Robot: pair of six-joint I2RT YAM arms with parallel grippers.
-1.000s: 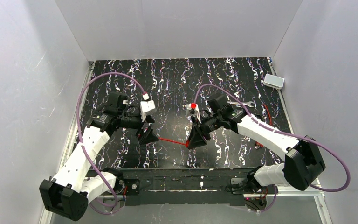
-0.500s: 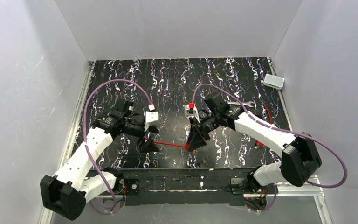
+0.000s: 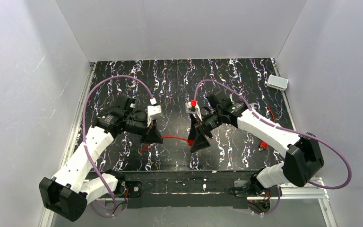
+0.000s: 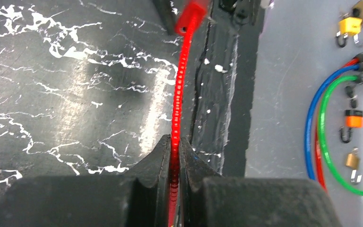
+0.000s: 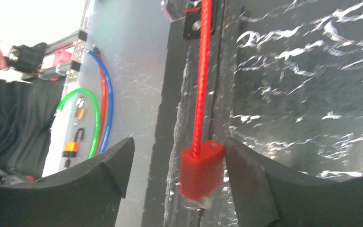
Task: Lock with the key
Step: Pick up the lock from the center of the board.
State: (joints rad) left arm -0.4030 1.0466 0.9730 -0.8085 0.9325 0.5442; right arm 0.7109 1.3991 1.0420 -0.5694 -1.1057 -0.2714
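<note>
Clamping the red cable between clenched fingers, the left pincer is hovering over the bench. Ahead of it, the cable is ending at the red padlock, which is hanging between the right pincer's spread fingers.

Soft, even light from above fills the top view, leaving the walls pale and only faint shadows on the table; everything there is sharp, with no marked bending at the edges. In the left wrist view a broad sheen of glare lies across the table, the cable is crisp, and the left fingers close to the lens are dark and soft. In the right wrist view the top left corner is blown out white, the lock is smeared with blur, and the right fingers are dim and out of focus.
</note>
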